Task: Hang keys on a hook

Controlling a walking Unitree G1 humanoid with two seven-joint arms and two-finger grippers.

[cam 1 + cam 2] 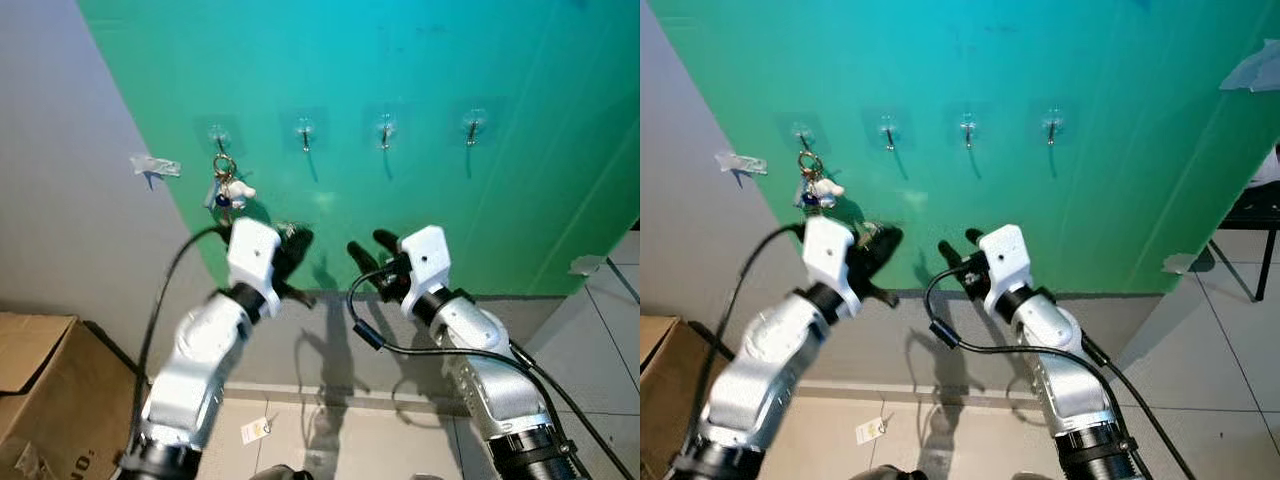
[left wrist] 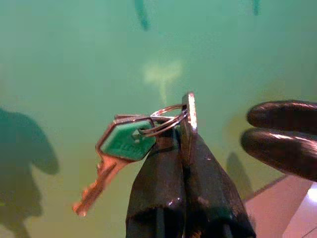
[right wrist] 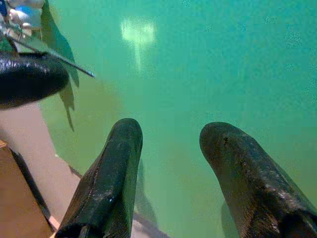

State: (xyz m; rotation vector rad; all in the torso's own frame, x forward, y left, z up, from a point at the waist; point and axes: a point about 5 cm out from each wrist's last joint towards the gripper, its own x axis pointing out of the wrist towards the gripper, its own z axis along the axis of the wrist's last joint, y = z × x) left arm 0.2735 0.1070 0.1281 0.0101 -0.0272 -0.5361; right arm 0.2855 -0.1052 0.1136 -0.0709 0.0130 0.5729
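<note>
So the left gripper (image 2: 184, 148) is pinching a key ring (image 2: 171, 118) between its closed fingers, and a green-capped key (image 2: 124, 141) is dangling off it. That way the loop is poking out past the fingertips, which I'm guessing is so it can slip over a hook. It's hovering in front of the green wall (image 1: 400, 90), below the row of four hooks and under the second one, to the right of the leftmost hook (image 1: 218, 137), which is already carrying another key bunch (image 1: 226, 185) with a little white charm. The second hook (image 1: 305, 133) is sitting free up above, probably the target. The right gripper (image 1: 372, 250) is waiting beside it, fingers spread open and holding nothing. A cardboard box (image 1: 40, 390) is sitting on the floor, near left.
</note>
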